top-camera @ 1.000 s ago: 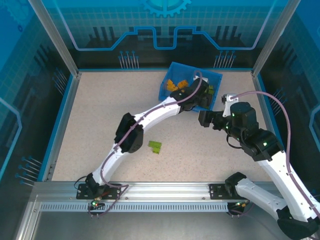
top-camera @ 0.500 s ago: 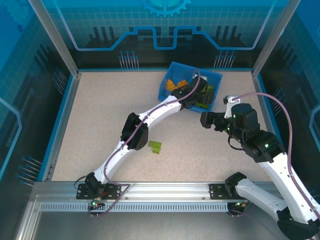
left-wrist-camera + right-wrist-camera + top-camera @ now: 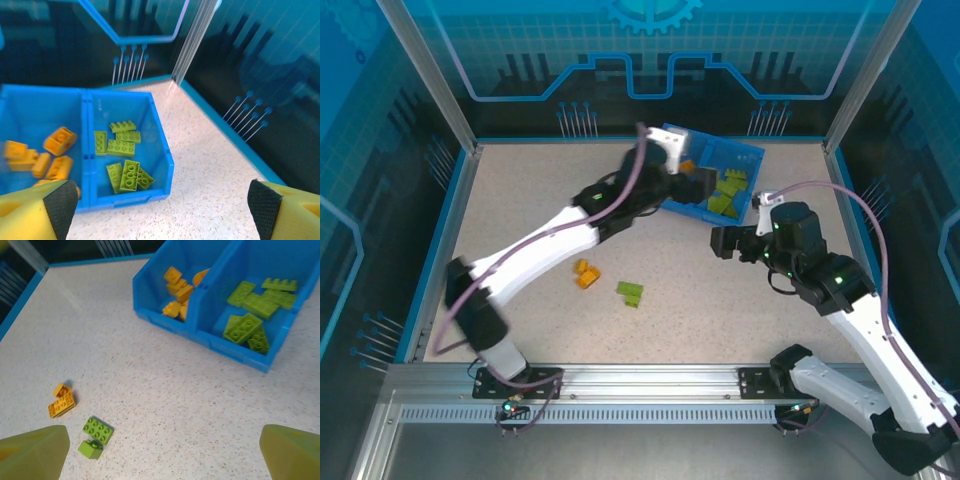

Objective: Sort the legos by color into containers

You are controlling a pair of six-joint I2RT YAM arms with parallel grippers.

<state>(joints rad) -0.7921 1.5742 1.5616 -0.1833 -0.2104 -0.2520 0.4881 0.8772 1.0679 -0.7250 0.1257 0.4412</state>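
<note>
Tools both gape, empty, in the top view: my left tool is blurred at the near rim of the blue tray, upper middle, and my right tool is right of centre above the table. Through my left wrist, orange legos lie in the tray's left compartment and green legos in the right. Through my right wrist, loose orange legos and loose green legos lie near each other at lower left.
</note>
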